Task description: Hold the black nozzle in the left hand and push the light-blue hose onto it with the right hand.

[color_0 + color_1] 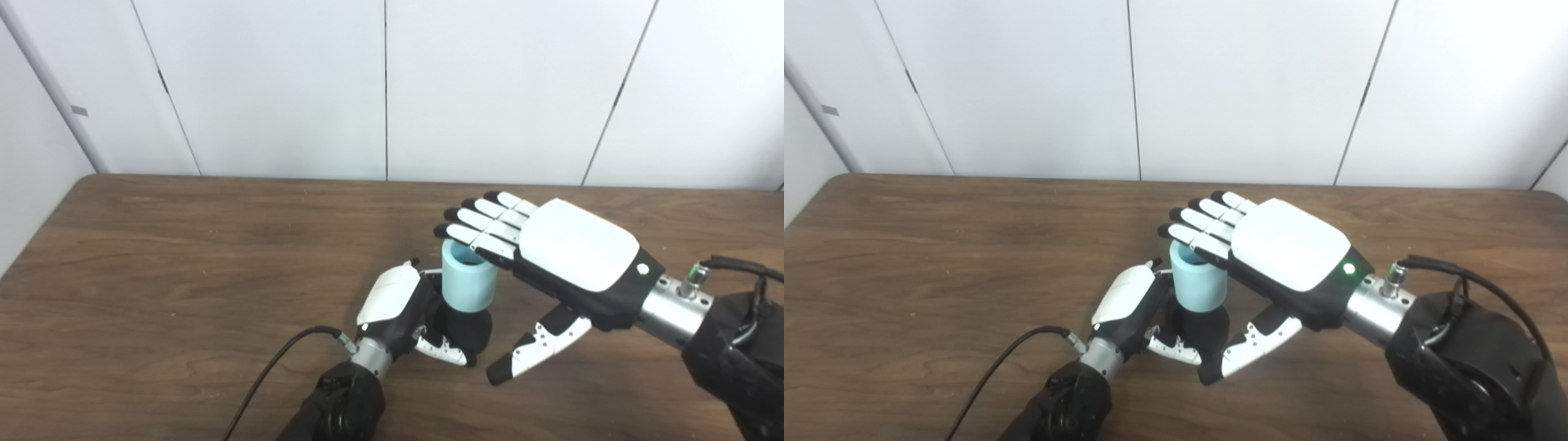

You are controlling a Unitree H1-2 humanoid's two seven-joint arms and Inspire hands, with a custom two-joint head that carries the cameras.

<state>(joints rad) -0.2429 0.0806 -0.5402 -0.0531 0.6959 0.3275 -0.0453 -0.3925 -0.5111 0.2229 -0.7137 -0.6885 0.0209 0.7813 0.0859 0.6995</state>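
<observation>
On table (153, 275): black nozzle (468, 327) gripped by left hand (398, 306), light-blue hose (468, 282) already seated; right hand (551, 251) flat, splayed, empty, pressing remaining.

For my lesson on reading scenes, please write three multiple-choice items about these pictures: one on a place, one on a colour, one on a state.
1. Where is the hose?
A. On top of the nozzle
B. Lying flat at the table's edge
C. On the wall

2. What colour is the hose?
A. Red
B. Light blue
C. Yellow

3. How is the right robot hand?
A. Closed in a fist
B. Open, fingers flat over the hose
C. Out of view

Answers: 1 A, the hose stands upright on the nozzle held by the left robot hand; 2 B, its wall is pale blue; 3 B, fingers stretched out straight.
</observation>
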